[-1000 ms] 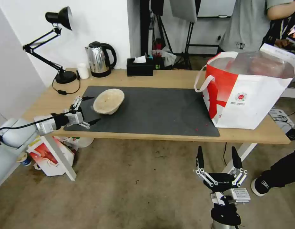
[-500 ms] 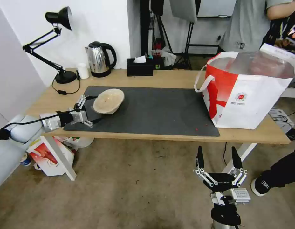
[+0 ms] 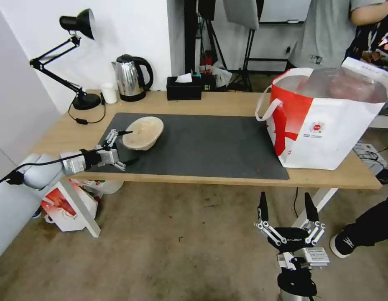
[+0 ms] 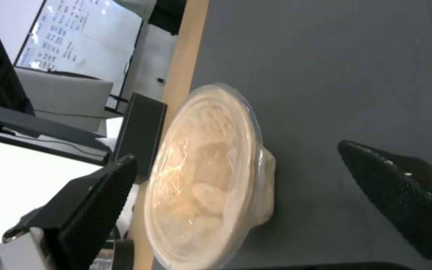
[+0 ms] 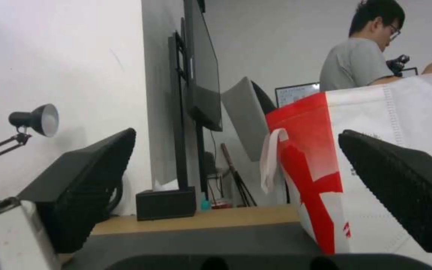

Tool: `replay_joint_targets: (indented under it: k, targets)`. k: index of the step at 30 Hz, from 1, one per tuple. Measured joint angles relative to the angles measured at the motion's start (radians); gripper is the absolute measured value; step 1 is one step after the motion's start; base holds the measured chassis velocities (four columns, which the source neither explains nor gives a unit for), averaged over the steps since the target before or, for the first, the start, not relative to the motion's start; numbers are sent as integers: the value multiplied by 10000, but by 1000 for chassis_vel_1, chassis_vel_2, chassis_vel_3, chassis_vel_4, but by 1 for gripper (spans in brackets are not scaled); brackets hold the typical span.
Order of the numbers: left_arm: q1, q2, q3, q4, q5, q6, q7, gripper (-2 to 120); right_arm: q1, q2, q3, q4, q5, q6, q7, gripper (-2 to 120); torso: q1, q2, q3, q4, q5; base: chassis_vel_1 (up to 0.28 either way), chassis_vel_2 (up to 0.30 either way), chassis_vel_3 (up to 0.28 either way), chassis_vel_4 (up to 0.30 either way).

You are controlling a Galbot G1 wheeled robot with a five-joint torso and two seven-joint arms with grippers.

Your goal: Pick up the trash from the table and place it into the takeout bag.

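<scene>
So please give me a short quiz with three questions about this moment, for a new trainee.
1. True or false: the left gripper is already shut on the beige bowl.
2. Where does the takeout bag stand? A) on the floor B) on the table's right end C) on the kettle
3. Fill in: the right gripper hangs open, lower than the ____.

Key: 1 false, it is open at the bowl's side; 2 B; 3 table.

Light-wood table [image 3: 227, 104] bears grey mat [image 3: 210, 146], takeout bag [image 3: 328, 121], lamp [image 3: 77, 62], kettle [image 3: 130, 78]
</scene>
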Motion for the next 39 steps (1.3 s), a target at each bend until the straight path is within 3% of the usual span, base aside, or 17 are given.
replay_joint_targets:
  k: [25,39]
  targets:
    - [207,243,-529,258,40,-198,70,100,0,0,0,0,0,0,0,100,0,0,0,0,0,0,0,0,0]
    - [-324,0,-215,711,390,-298,90,100,0,0,0,0,-1,0,0,100,1,0,0,-1,0,0,0,0,0]
